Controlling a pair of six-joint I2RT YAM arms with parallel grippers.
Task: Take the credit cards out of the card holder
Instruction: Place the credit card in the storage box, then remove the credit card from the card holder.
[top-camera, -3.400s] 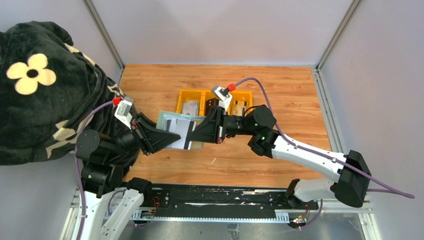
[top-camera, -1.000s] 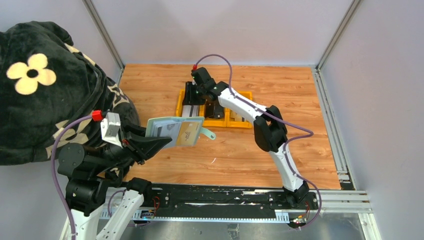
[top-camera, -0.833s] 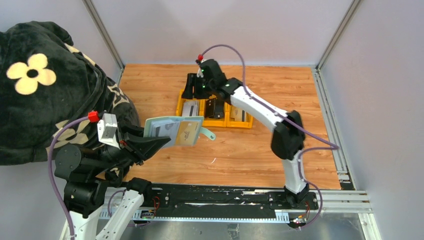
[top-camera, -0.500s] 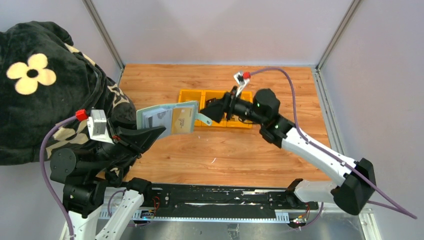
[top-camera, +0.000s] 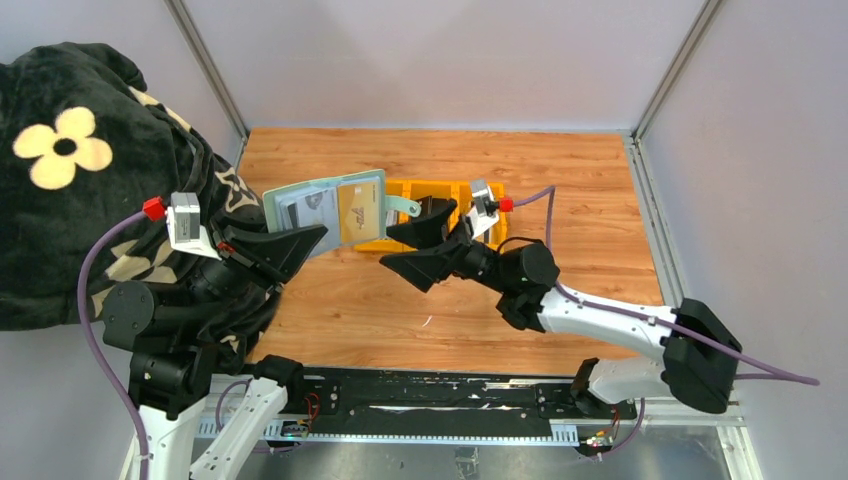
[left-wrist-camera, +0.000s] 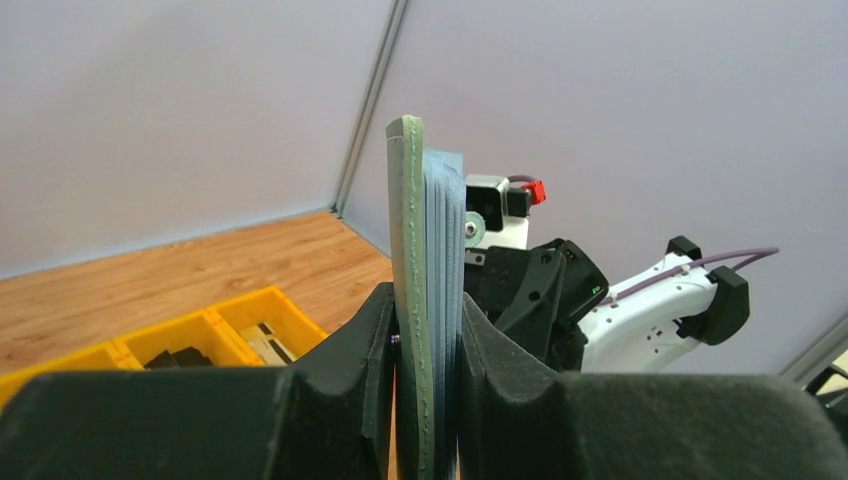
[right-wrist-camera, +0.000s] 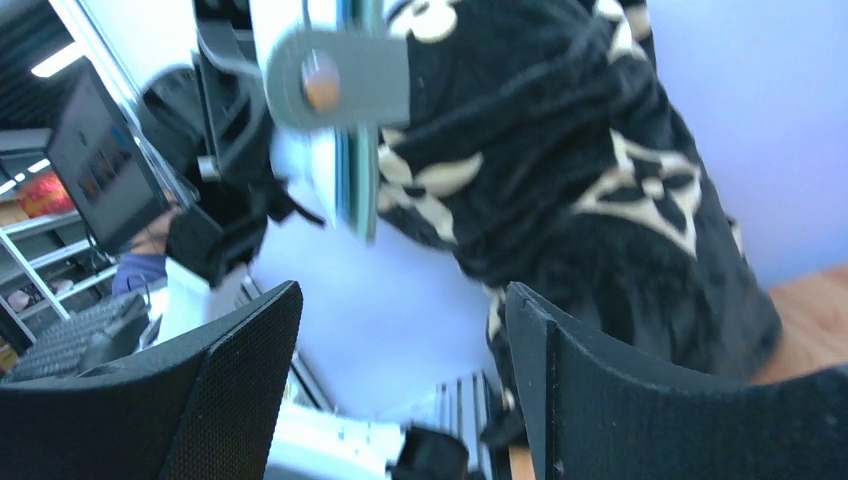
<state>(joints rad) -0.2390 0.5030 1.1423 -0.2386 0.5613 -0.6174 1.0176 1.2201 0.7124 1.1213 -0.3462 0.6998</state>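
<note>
A: left hand?
B: left hand (left-wrist-camera: 428, 310) is clamped on the card holder (left-wrist-camera: 408, 250). One finger (left-wrist-camera: 340, 390) is on the green outer side, the other on the pale blue inner side. The grip is at the holder's near-left edge and the rest sticks out past the fingertips.
A: holder state?
B: Open, held in the air above the desk (top-camera: 580, 200), pockets facing the top camera. There's a grey card (top-camera: 305, 208) in the left pocket and a tan card (top-camera: 358, 212) in the right one, both seated in the holder. The snap tab (top-camera: 405, 207) sticks out from the right edge.
A: right hand?
B: right hand (top-camera: 390, 248) is spread wide with nothing between the fingers. It sits just right of the holder, slightly nearer, pointing left at it. There's a gap between them, no contact. Its wrist view is blurred, but the snap tab and the holder's edge show above the space between the fingers.
A: tray?
B: yellow tray (top-camera: 440, 186) is on the desk, on the far side of both hands. In the top view the holder covers its left end and the right hand covers part of the rest. The left wrist view shows a black card (left-wrist-camera: 175, 357) in one compartment and a beige card (left-wrist-camera: 262, 342) in the next one.
A: anything else around?
B: black flowered blanket (top-camera: 70, 150) at far left, right beside the left arm.
</note>
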